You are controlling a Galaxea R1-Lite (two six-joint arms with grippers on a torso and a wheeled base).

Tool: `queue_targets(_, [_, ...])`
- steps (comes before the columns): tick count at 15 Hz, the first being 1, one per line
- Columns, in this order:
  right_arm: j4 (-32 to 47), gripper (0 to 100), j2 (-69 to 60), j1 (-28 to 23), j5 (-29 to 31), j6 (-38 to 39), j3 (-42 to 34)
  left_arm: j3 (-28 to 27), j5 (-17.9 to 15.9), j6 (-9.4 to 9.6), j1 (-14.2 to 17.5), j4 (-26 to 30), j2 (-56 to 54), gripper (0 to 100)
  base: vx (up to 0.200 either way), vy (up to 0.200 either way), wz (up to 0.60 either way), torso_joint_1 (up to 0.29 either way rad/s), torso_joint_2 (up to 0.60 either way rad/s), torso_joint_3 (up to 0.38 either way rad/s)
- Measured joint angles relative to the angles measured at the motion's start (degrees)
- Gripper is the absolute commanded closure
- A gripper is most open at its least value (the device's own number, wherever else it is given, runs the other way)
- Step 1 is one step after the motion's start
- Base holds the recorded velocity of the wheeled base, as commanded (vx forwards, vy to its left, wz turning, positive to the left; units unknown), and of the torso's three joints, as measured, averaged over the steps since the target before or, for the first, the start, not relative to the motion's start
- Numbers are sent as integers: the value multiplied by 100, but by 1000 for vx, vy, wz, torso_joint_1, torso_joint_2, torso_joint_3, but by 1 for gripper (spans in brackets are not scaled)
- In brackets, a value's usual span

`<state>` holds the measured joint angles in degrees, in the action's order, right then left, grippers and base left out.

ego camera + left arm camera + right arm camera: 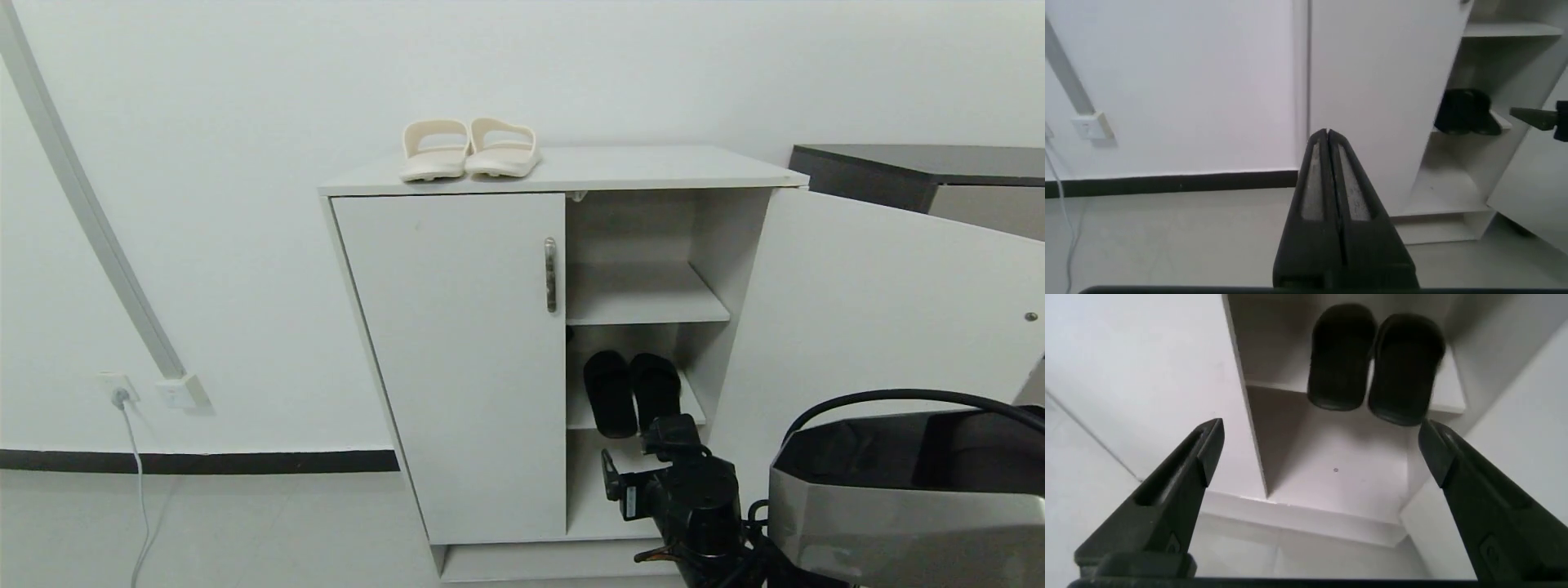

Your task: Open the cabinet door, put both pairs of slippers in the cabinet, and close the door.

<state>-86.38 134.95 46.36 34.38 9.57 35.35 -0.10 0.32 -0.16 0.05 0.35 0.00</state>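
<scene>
1. You're looking at a cabinet (449,367) of smooth matt white board, laminate by the look; its handle (550,275) is brushed metal with a dull sheen.
2. Black slippers (1341,355), just ahead of the right gripper (1321,431): matt, rubbery-looking.
3. Cream slippers (469,151), well above that gripper: smooth moulded foam or rubber, matt.
4. Right gripper's fingers (1176,490): matt black plastic. Left gripper (1328,143) pads (1315,188): grey, finely gritty.
</scene>
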Motion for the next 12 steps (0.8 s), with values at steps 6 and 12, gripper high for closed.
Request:
queue_targets(6, [-66,0,0,9,-26,0,-7,0,1,-5,2,0,0,100,0,200,0,2,0,1])
queue_targets(12, [-73,0,-9,-22,-96,-5,6,-4,1,-22,2,0,5,100,0,167,0,3,0,3])
